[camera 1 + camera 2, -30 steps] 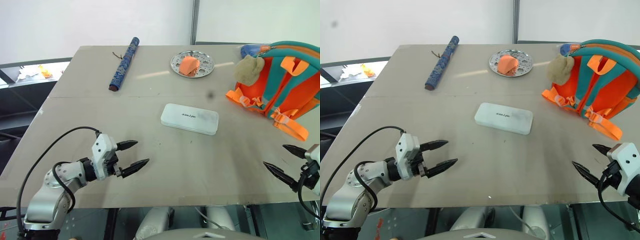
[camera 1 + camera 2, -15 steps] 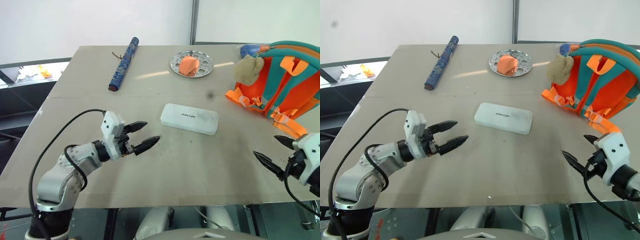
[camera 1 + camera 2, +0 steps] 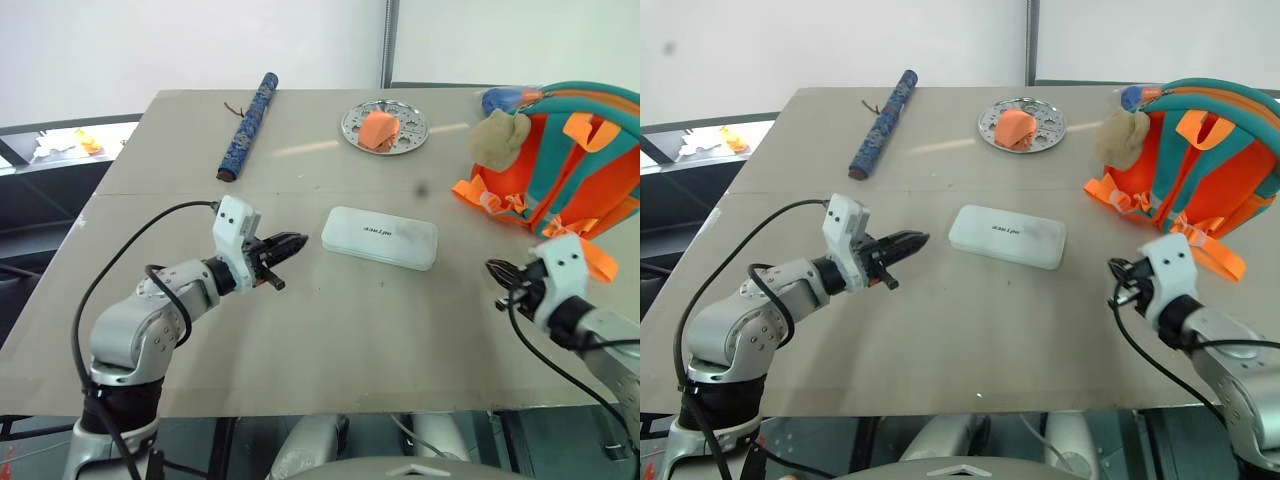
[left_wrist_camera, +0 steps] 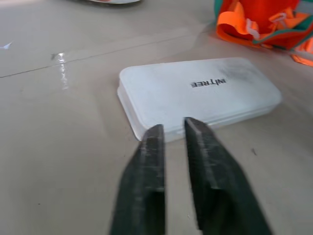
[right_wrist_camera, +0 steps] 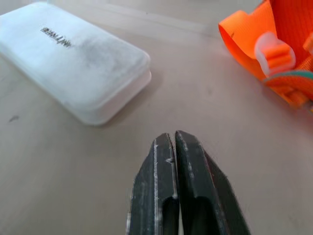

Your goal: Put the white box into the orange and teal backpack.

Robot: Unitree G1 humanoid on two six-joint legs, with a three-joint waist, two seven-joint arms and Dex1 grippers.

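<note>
The white box (image 3: pixel 379 238) lies flat in the middle of the table, its small dark lettering facing up. At the right rear stands the orange and teal backpack (image 3: pixel 560 160), with a beige plush charm (image 3: pixel 498 138) hanging on its left side. My left gripper (image 3: pixel 297 242) is shut and empty, pointing at the box's left end from a short gap away; the box (image 4: pixel 200 95) sits just past its fingertips (image 4: pixel 155 132). Right of the box and in front of the backpack's orange straps (image 5: pixel 274 49), my right gripper (image 3: pixel 493 268) is also shut and holds nothing.
A round perforated metal plate (image 3: pixel 384 127) with an orange lump on it sits at the back centre. A long blue patterned roll (image 3: pixel 249 126) lies at the back left. A blue item (image 3: pixel 500 99) pokes out behind the backpack. The table's front edge (image 3: pixel 330 400) runs below both arms.
Both grippers have gone from open to shut. The left arm moved forward and right toward the box; the right arm moved forward and left toward the box's other end.
</note>
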